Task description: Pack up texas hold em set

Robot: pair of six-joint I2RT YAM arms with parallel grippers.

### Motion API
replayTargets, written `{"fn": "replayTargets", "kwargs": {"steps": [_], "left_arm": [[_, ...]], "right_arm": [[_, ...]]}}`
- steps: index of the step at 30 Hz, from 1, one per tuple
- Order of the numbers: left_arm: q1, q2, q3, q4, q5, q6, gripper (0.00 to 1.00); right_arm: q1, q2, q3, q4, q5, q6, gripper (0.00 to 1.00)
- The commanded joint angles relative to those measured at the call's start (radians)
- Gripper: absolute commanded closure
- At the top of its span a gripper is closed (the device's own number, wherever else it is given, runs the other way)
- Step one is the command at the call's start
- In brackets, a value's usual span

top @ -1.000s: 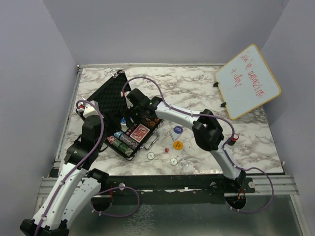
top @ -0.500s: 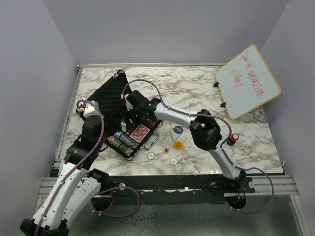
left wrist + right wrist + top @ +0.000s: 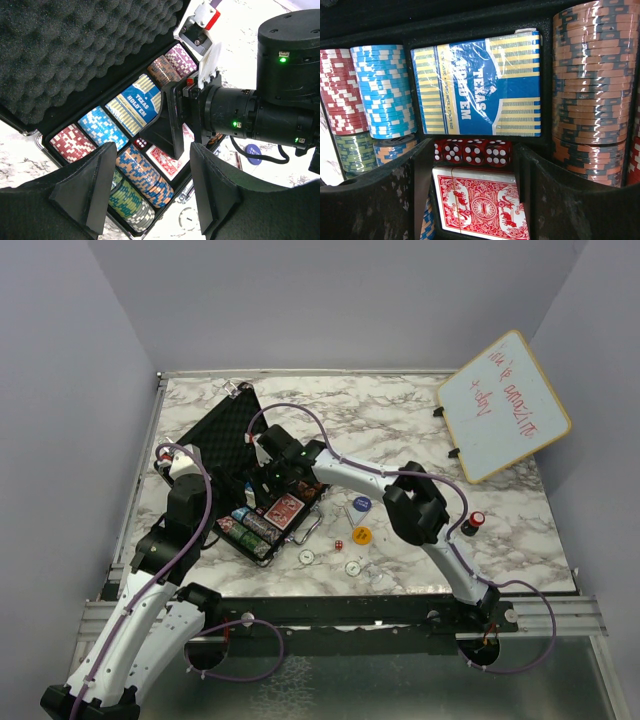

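Left gripper [image 3: 150, 200]: jaws wide apart, nothing in them, hanging over the chip rows of the open case [image 3: 222, 430]. The case sits left of centre on the marble table [image 3: 400, 430] with its foam lid [image 3: 75, 45] leaning back.

First risk: both wrists are crowded over one tray. If either arm swings, we judge they could clip each other or knock the lid.

Right gripper [image 3: 472, 165] is also spread wide and empty. It sits low in the tray, straddling the row of red dice [image 3: 472, 152] between the blue deck [image 3: 480, 90] and the red deck [image 3: 480, 205].
- If it drops straight down, the fingers could land on a divider or a deck edge and skew the cards.
- If it closes here, it could squeeze the dice out of line.
- From the left wrist view the blue deck looks proud of its slot. If so, the lid may not shut.

Not yet packed, on the table right of the case: blue button [image 3: 361, 504], orange button [image 3: 361, 535], loose die [image 3: 338, 544] and white buttons [image 3: 306, 557].
- These are flat discs on smooth marble, so we expect them to skate away from a pinch or flip.
- The die could roll off towards the near edge.

Far right, the small red-topped cylinder [image 3: 474, 522] stands just beside the right forearm — a sweep back towards the buttons could tip it.
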Motion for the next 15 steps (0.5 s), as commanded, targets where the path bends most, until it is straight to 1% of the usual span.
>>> {"fn": "replayTargets", "kwargs": {"steps": [1, 6, 10, 15], "left_arm": [[-0.001, -0.009, 0.012, -0.016, -0.017, 0.012, 0.34], [-0.001, -0.01, 0.012, -0.016, -0.016, 0.012, 0.34], [-0.001, -0.01, 0.013, -0.016, -0.015, 0.012, 0.34], [-0.001, -0.011, 0.012, -0.016, -0.016, 0.011, 0.34]], "right_arm": [[-0.001, 0.022, 0.015, 0.0, -0.05, 0.012, 0.31], [-0.002, 0.027, 0.031, -0.021, -0.032, 0.004, 0.31], [-0.006, 0.021, 0.036, -0.023, -0.046, 0.004, 0.36], [-0.009, 0.032, 0.045, -0.03, -0.047, 0.006, 0.33]]}}
